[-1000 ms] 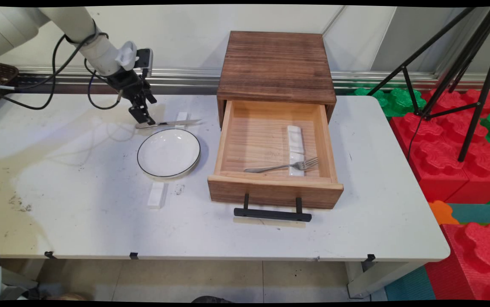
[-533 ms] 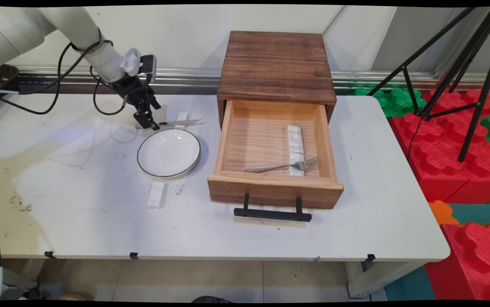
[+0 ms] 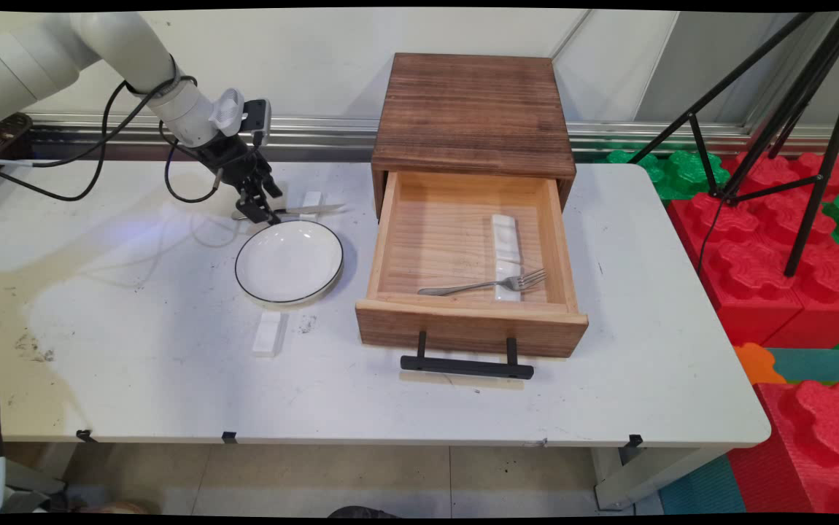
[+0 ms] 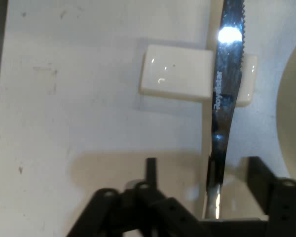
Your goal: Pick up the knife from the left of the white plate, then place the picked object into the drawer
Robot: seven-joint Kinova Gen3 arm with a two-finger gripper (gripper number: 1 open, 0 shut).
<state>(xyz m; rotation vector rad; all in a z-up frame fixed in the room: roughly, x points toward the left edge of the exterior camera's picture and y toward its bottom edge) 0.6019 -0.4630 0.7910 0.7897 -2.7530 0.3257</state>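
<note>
Since a second ago the black two-finger gripper (image 3: 265, 214) has slid rightward along the table's far side and sunk a little, so that it now stands over the handle end of the slim silver table knife (image 3: 295, 211) instead of beside it. Nothing else has shifted: the white round plate with a thin dark rim (image 3: 289, 261) and the knife lie as before.

Seen from the hand, the fingers (image 4: 260, 174) are spread apart, one on each side of the knife (image 4: 223, 106), and the handle runs up between them, nearer the right-hand finger than the other. They hold nothing; whether either pad touches the metal I cannot tell. The knife's long axis leads straight away from the fingers, across the line between them, so the flat handle lies broadside in the gap. Its blade, toothed edge at the far end, rests ahead of the fingers upon a small white glazed rest block (image 4: 179, 76), which lifts it clear of the white table (image 3: 135, 350). The plate's rim (image 4: 292, 113) curves in just beside the right-hand finger, close but apart from the knife.

Well off beyond the blade's tip stands the brown wooden drawer box (image 3: 472, 211), its drawer pulled open.
</note>
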